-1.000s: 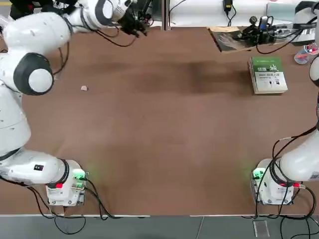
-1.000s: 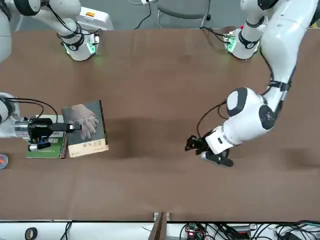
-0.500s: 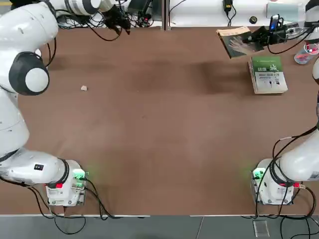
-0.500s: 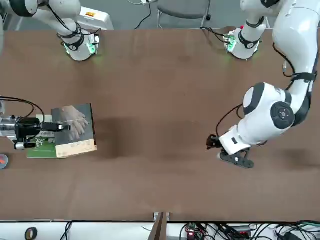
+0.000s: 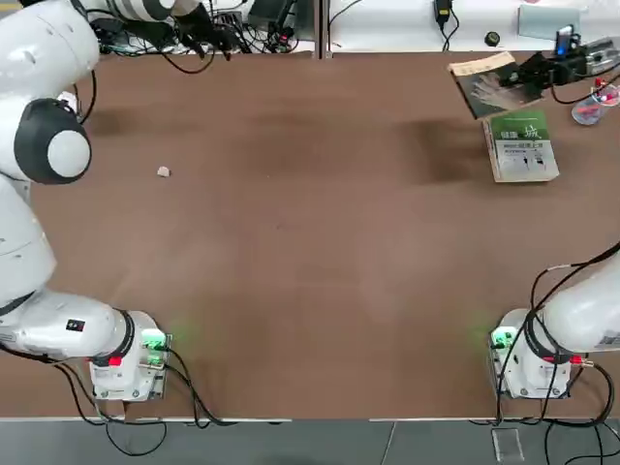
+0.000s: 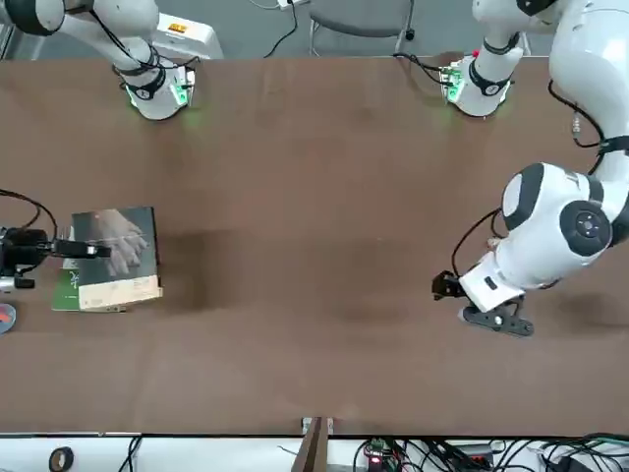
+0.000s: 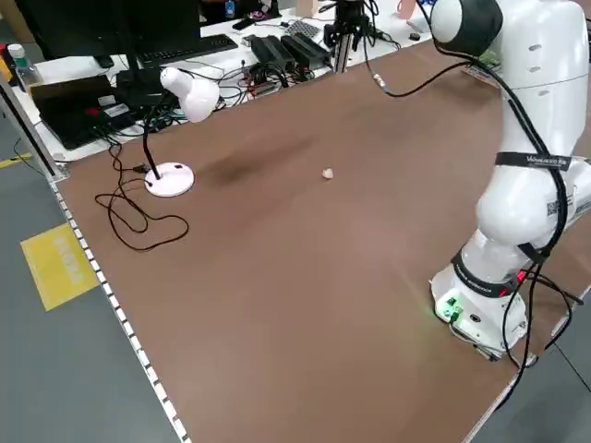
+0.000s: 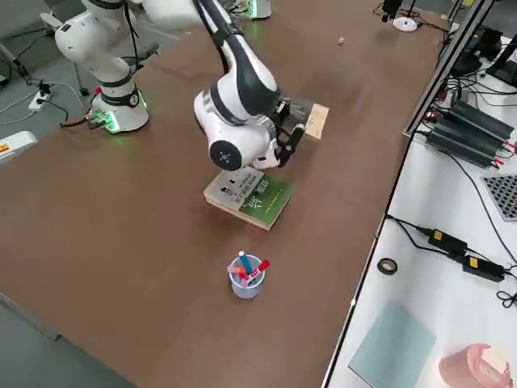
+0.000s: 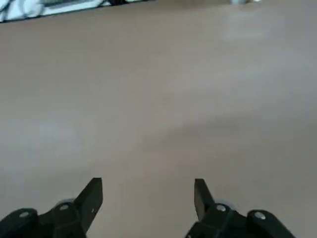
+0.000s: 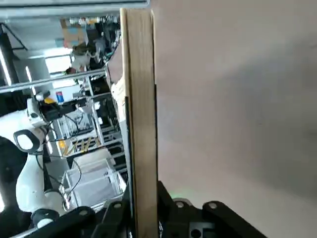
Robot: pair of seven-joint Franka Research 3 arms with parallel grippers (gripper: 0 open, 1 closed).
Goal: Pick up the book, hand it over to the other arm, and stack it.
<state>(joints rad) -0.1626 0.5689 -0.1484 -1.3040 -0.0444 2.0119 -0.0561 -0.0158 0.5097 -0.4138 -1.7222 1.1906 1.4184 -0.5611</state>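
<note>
Front view: right claw (image 6: 77,250), clamped on the book (image 6: 113,258), has carried it over the green book (image 6: 71,291) (stacking next); left claw (image 9: 147,198) apart, retreating.

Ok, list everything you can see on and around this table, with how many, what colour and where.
paperback book: one, dark grey-green with tan band, held above the green book's edge
green-and-white book: one, flat on the table's far right
pen cup: one, clear with red and blue pens, beside the green book
desk lamp: one, white, at the table's left edge
small pale scrap: one, on the table's left half
table: one, brown
right gripper: black, shut on the paperback book
left gripper: black, open, empty, near the far edge
</note>
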